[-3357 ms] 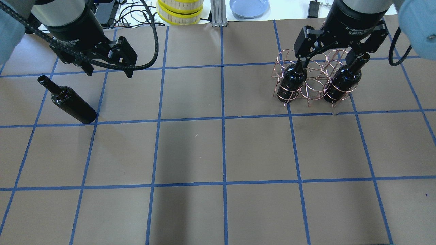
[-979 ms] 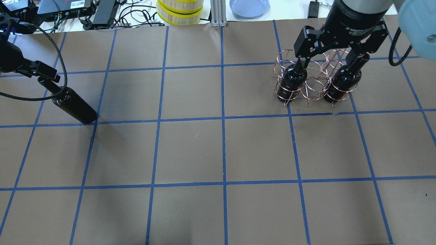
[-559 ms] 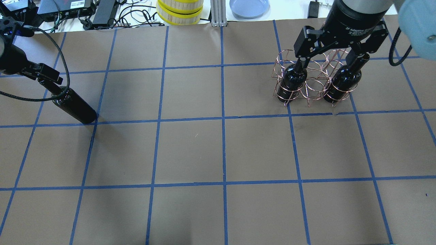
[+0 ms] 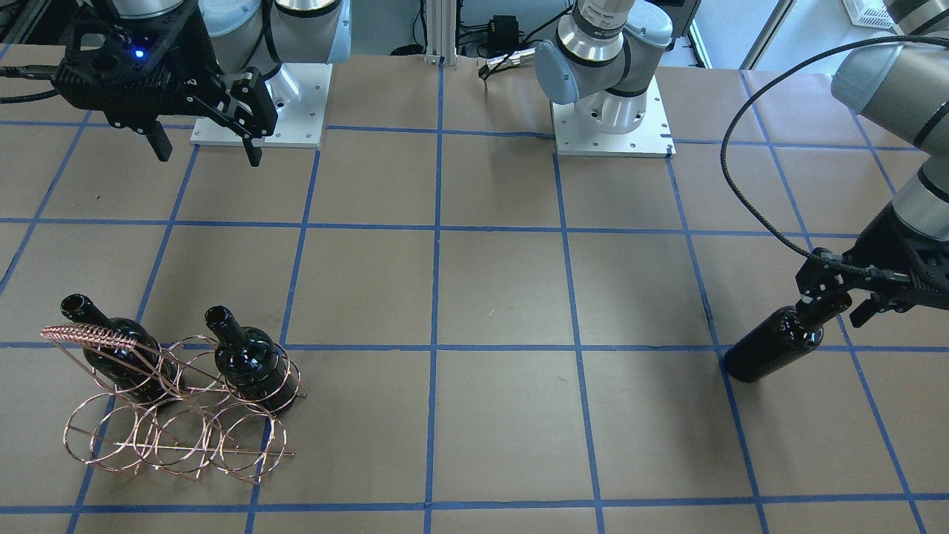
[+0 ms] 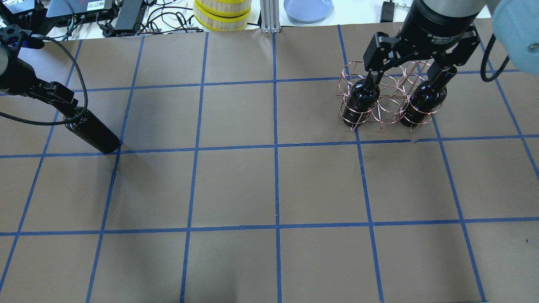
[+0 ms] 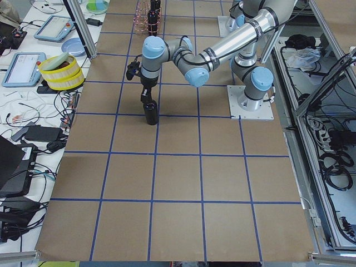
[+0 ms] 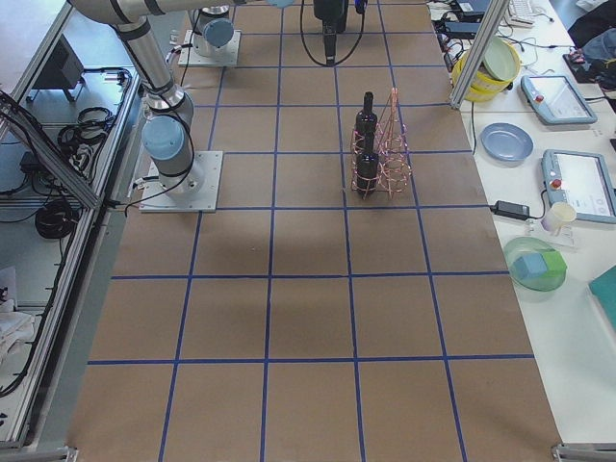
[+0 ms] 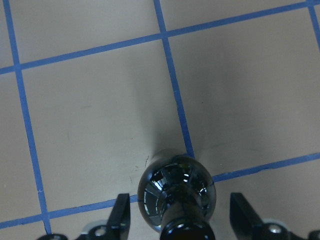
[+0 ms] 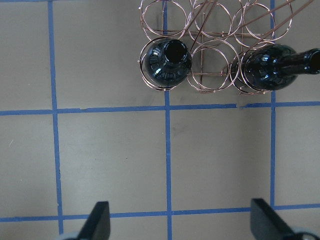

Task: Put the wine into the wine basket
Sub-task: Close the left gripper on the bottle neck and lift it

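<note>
A near-black wine bottle (image 5: 94, 134) stands upright on the brown table at my left side; it also shows in the front view (image 4: 771, 345) and the left wrist view (image 8: 175, 185). My left gripper (image 4: 830, 295) is open, its fingers (image 8: 120, 217) either side of the bottle's neck without touching it. The copper wire wine basket (image 5: 387, 101) stands at the right and holds two more bottles (image 4: 111, 348) (image 4: 248, 363) upright in its outer rings. My right gripper (image 4: 207, 152) is open and empty, high above the table, on the robot's side of the basket (image 9: 215, 50).
Beyond the table's far edge are a yellow-rimmed stack (image 5: 222, 14), a blue plate (image 5: 308, 8), an aluminium post (image 5: 269, 17) and cables with devices (image 5: 105, 12). The arm bases (image 4: 612, 111) stand at the robot's edge. Blue tape lines grid the brown surface.
My left gripper has come down from high above the table to the left-side bottle's neck and now straddles it. The right arm, basket and bottles have not moved.
</note>
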Robot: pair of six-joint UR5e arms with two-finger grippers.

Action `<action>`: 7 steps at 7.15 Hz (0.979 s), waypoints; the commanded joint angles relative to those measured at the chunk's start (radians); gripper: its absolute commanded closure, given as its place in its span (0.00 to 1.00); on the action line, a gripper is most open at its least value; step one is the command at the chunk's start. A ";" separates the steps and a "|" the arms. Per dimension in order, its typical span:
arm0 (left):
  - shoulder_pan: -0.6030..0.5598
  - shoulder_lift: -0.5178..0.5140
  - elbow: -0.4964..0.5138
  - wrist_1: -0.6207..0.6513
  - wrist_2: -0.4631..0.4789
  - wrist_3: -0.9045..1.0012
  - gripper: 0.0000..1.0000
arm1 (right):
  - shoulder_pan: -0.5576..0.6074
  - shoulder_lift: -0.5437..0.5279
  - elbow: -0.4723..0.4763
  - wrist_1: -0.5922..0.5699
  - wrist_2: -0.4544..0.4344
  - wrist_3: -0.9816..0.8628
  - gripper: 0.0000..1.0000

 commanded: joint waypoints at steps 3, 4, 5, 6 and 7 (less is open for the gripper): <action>0.000 0.001 0.000 -0.028 -0.001 -0.002 0.36 | 0.000 0.000 0.001 0.001 0.000 0.000 0.00; 0.000 0.001 0.000 -0.030 0.002 -0.002 0.41 | 0.000 0.000 0.001 0.001 0.000 0.000 0.00; 0.000 0.001 0.001 -0.028 0.002 -0.001 0.47 | 0.000 0.000 0.001 0.000 0.000 0.000 0.00; 0.000 0.001 0.001 -0.030 0.003 -0.001 0.53 | 0.000 0.000 0.001 0.001 0.000 0.001 0.00; 0.000 0.001 0.000 -0.031 0.003 -0.001 0.64 | 0.000 0.000 0.001 0.001 0.000 0.000 0.00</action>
